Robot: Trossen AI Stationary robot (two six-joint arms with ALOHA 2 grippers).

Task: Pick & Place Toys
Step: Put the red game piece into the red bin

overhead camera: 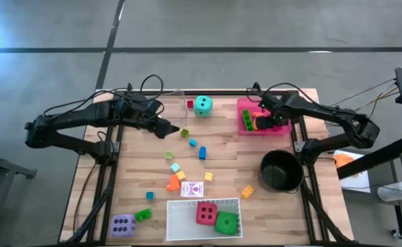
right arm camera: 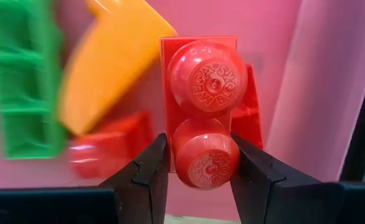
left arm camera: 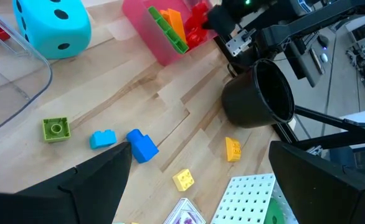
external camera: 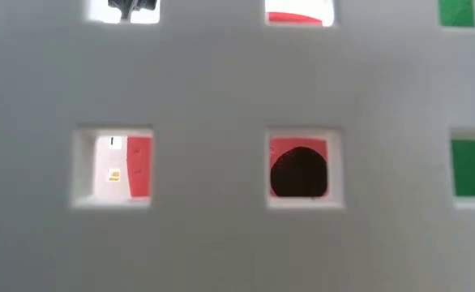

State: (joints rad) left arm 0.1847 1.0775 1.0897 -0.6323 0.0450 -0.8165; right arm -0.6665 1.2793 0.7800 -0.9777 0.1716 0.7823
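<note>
Wooden table [overhead camera: 146,175] fills the frame's centre. Upper right, the pink tray [overhead camera: 243,104] holds the right gripper [right arm camera: 198,163], clamped on a red block [right arm camera: 206,99]. Upper left, the left gripper [left arm camera: 198,171] hangs with fingers apart over scattered blocks [overhead camera: 202,152].

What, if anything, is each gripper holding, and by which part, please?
The right gripper, over the pink tray, pinches a red block by its lower stud. The left gripper is open and holds nothing.

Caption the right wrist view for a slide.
Right gripper shut on a red block over the pink tray, with green and orange blocks inside.
</note>
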